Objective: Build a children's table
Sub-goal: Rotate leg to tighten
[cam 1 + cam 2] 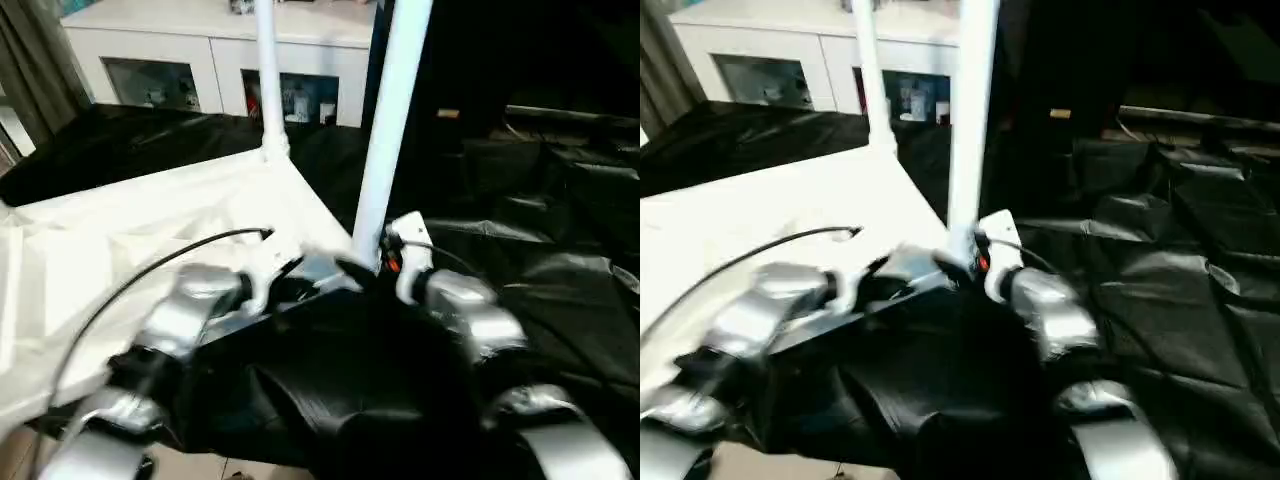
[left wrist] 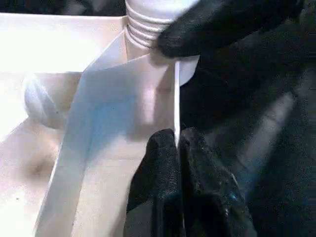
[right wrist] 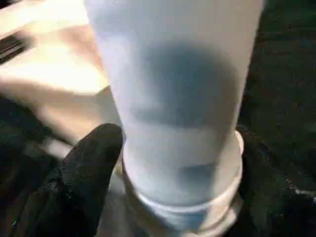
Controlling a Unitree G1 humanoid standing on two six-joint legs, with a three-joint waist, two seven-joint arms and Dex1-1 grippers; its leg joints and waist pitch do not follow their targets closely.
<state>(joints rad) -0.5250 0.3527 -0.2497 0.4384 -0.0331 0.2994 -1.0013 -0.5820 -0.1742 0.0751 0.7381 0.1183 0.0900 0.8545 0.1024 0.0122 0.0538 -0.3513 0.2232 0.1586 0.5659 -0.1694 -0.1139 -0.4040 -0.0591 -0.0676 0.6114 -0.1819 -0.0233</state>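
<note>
The children's table lies upside down, its white top [image 1: 150, 230] on the black-draped work table. Two white legs stand upright from it: a far leg [image 1: 268, 80] at the back corner and a near leg [image 1: 390, 120] at the corner closest to me. My left gripper [image 2: 177, 140] is shut on the thin white rim [image 2: 175, 98] of the top, just beside the near leg's threaded base [image 2: 148, 24]. My right gripper [image 1: 385, 262] is set around the bottom of the near leg [image 3: 177, 98], right at its collar [image 3: 197, 207].
Crumpled black cloth [image 1: 560, 250] covers the work table to the right and front. A white glass-door cabinet [image 1: 210, 60] stands behind the table. A black cable [image 1: 150, 265] arcs over my left forearm.
</note>
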